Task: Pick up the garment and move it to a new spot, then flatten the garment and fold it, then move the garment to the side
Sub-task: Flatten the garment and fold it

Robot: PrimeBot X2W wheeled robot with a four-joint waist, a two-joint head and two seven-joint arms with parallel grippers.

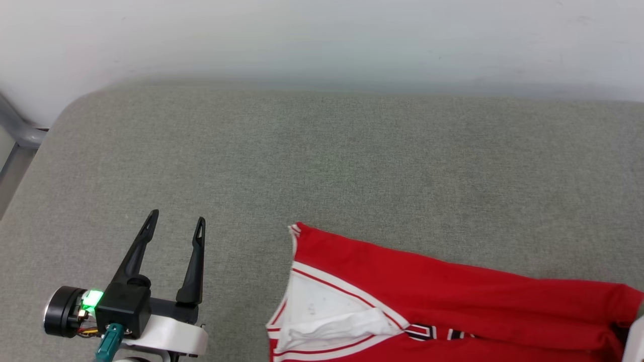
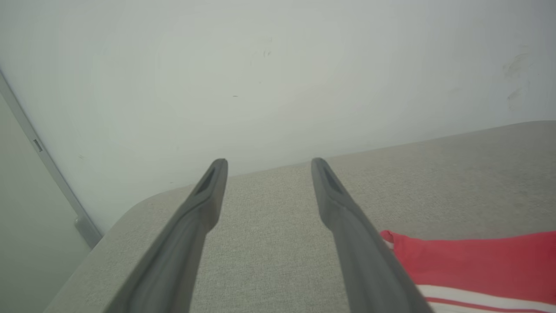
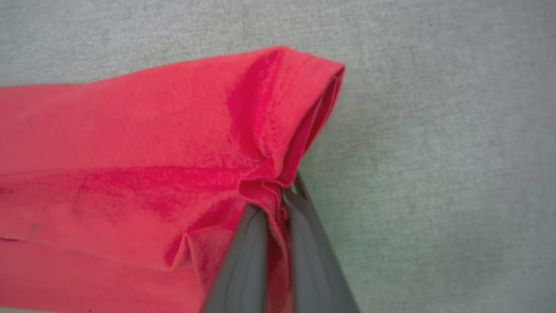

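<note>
The red garment point(image 1: 453, 296) lies on the grey cushion point(image 1: 322, 161) at the lower right of the head view, its white neck opening with striped trim point(image 1: 322, 311) at its left end. My right gripper point(image 3: 278, 198) is shut on a bunched fold at the garment's point(image 3: 130, 152) red edge, cloth pinched between both dark fingers. A pale piece of that arm point(image 1: 635, 342) shows at the right edge. My left gripper point(image 1: 176, 221) stands open over bare cushion, left of the garment and apart from it. Its fingers point(image 2: 204, 191) frame bare cushion, with the garment's corner point(image 2: 469, 261) to their right.
A white wall point(image 1: 322, 35) rises behind the cushion's far edge. The cushion's rounded corner point(image 1: 70, 108) is at the far left, with a grey frame point(image 1: 20, 130) beyond it. Bare cushion spreads across the middle and far side.
</note>
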